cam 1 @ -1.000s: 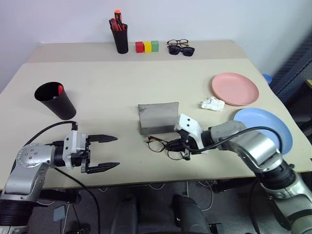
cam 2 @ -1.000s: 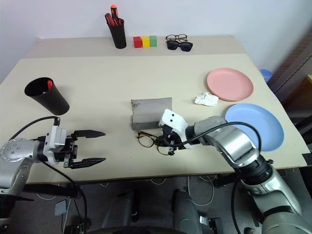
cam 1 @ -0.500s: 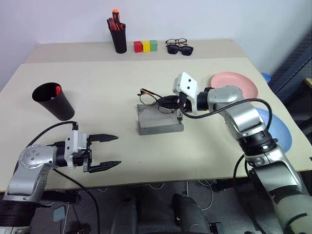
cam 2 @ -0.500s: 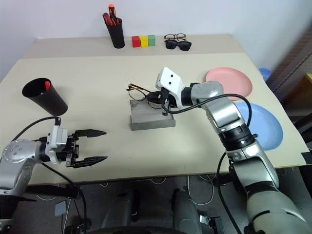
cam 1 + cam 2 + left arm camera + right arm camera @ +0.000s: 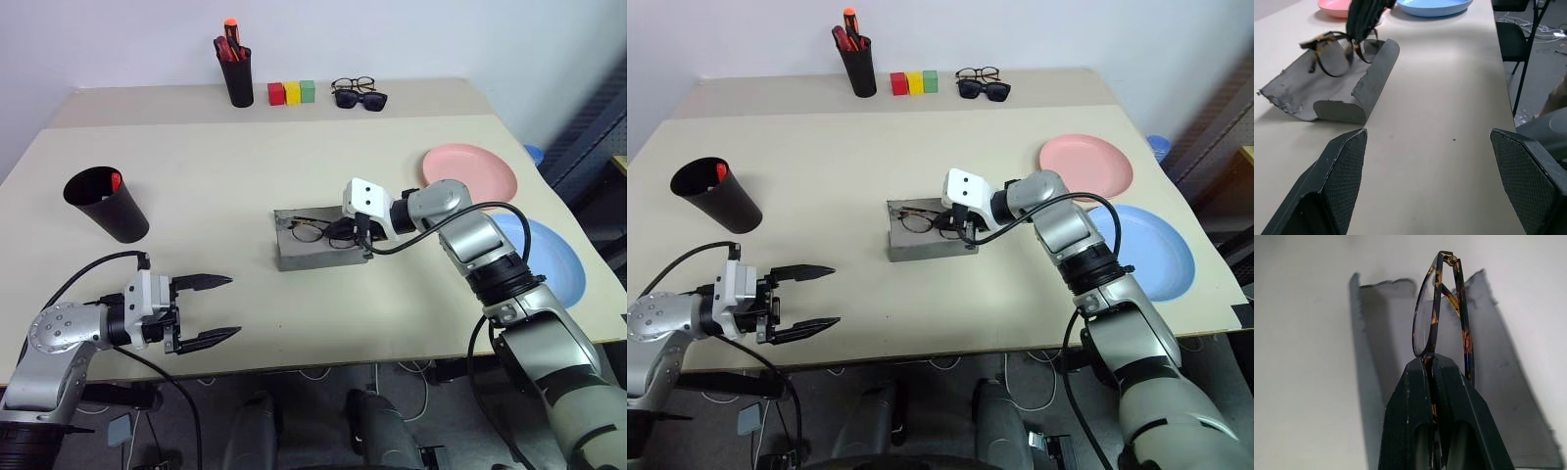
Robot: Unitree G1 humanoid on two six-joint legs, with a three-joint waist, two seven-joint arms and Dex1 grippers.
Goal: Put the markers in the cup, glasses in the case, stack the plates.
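Your right gripper [image 5: 958,227] pinches glasses [image 5: 312,231] at bridge, fingers tight together, so thin wire lenses hang over open case [image 5: 318,253] (grey, matte, rough-edged flap). Glasses are just above case tray; I cannot tell if they touch. Left gripper [image 5: 204,309] is wide, empty, waiting near table edge. Cup [image 5: 106,204], black and tapered, already holds red-capped marker [image 5: 120,179]. Pink plate [image 5: 470,174] and blue plate [image 5: 551,257] lie apart, not stacked.
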